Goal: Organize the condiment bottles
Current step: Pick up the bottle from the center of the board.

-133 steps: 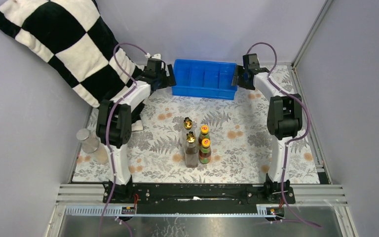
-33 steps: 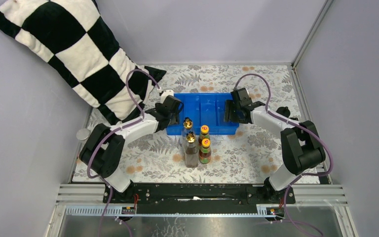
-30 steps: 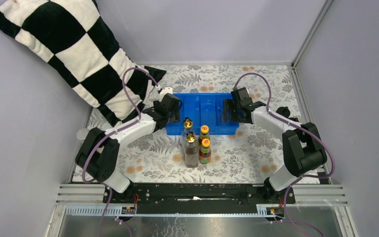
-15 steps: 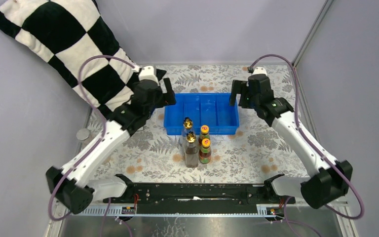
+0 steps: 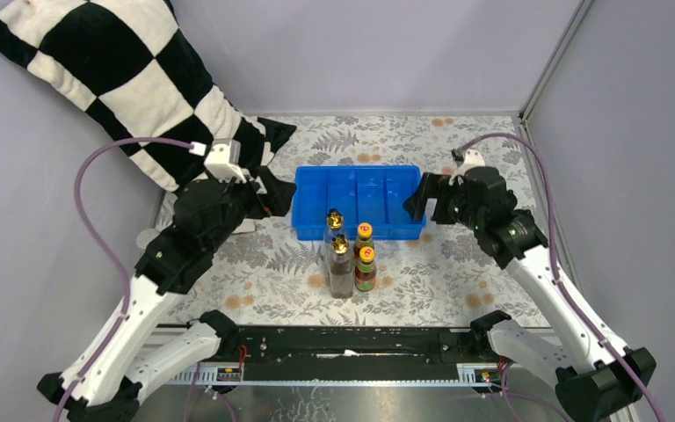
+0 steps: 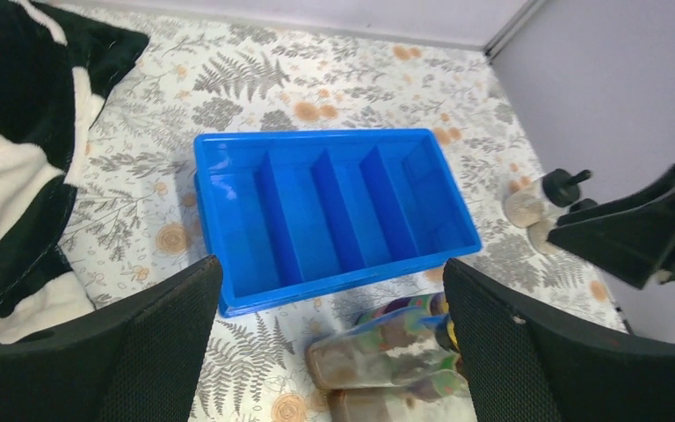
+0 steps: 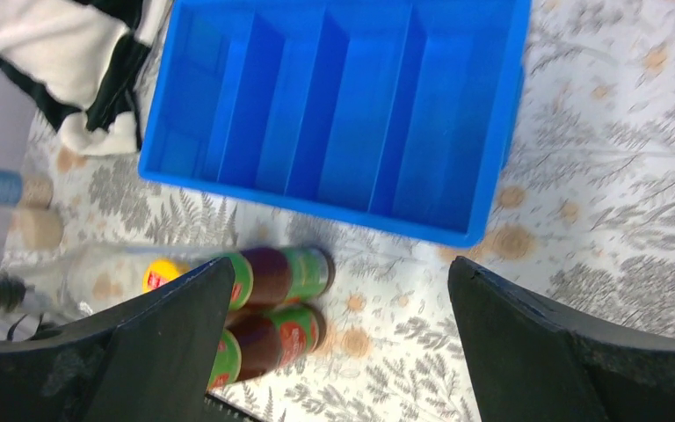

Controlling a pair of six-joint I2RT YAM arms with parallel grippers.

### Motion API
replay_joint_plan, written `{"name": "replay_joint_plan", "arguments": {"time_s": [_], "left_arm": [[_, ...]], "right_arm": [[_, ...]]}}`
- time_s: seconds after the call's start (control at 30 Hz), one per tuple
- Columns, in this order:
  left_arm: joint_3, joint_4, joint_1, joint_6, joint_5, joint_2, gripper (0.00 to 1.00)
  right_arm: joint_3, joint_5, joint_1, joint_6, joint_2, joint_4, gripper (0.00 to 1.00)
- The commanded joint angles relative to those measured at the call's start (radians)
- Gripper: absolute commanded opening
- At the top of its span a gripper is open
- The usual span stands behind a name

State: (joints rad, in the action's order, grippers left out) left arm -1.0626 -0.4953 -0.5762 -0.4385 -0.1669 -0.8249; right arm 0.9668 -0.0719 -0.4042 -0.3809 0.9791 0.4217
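Left hand: spread wide, nothing held, raised above the counter just left of the tray.
Right hand: spread wide, nothing held, raised at the tray's right end.
Blue compartment tray: 4 compartments side by side, set mid-counter between the 2 hands.
Gold-spouted bottles: 2, upright on the counter, one behind the other, just in front of the tray's near wall.
Orange-capped bottles: 2, upright, one behind the other, just right of the gold-spouted pair.
Black-capped shakers: 2, seen from the left wrist, close together on the counter right of the tray, near the right hand.
Clear jars: 2, seen from the right wrist at the counter's left edge, well apart from the tray.
Checkered pillow: leaned in the far-left corner.
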Motion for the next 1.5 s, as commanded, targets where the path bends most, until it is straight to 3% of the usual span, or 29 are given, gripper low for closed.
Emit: {"name": "replay_joint_plan", "arguments": {"time_s": [0.0,0.17,0.7,0.8,1.2,1.47], "left_arm": [[0.000,-0.046,-0.006,0.006,0.098,0.047,0.99],[0.066,0.029,-0.007,-0.007,0.197,0.058,0.99],[0.154,0.214,-0.006,0.033,0.277,0.016,0.99],[0.174,0.247,-0.008,0.024,0.314,-0.020,0.99],[0.188,0.229,-0.019,0.049,0.209,-0.017,0.98],[0.110,0.071,-0.020,0.035,0.107,-0.073,0.98]], "right_arm": [[-0.081,-0.139,-0.007,-0.029,-0.124,-0.061,1.00],[-0.121,-0.189,-0.007,-0.031,-0.180,-0.042,1.00],[-0.081,-0.176,-0.006,0.050,-0.118,0.005,1.00],[-0.083,-0.174,-0.008,0.066,-0.090,0.017,0.95],[-0.046,-0.126,-0.149,0.123,-0.002,-0.025,0.82],[0.070,0.028,-0.327,0.209,0.100,0.016,0.79]]}}
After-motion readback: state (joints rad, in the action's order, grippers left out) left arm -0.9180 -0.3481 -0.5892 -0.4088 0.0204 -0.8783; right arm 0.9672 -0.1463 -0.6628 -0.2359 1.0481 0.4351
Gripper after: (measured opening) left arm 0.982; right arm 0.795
